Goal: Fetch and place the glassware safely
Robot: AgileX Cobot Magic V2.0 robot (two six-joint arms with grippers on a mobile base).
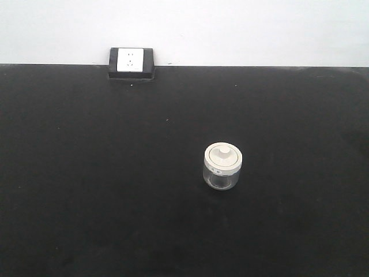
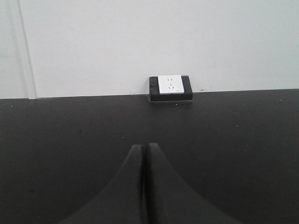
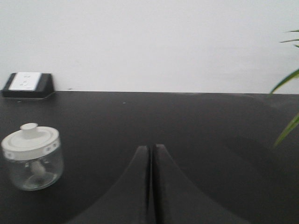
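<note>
Right wrist view: jar (image 3: pixel 32 156) fragile, slick, loose-lidded, best taken round the body; right gripper (image 3: pixel 150 151) and left gripper (image 2: pixel 143 149) closed, empty.

Lidded clear glass jar (image 1: pixel 222 168) upright, untouched

Desk (image 1: pixel 86 190): matt black, smooth, with scattered pale specks like dust. Jar (image 1: pixel 222 176): clear glass, glossy, faint highlights on the wall; seen through to a pale piece inside in the right wrist view. Lid (image 1: pixel 223 156): off-white, satin, plastic-looking, smooth knob. Socket plate (image 1: pixel 130 60): white glossy plastic, set in a black matt housing (image 1: pixel 147 63). Wall (image 1: pixel 259 29): pale, matt, even-painted look. Left claw (image 2: pixel 143 151): black, matt, smooth, plastic-looking. Right claw (image 3: pixel 150 151): same black matt finish. Leaves (image 3: pixel 286 84) at the right edge: green, slightly glossy.
</note>
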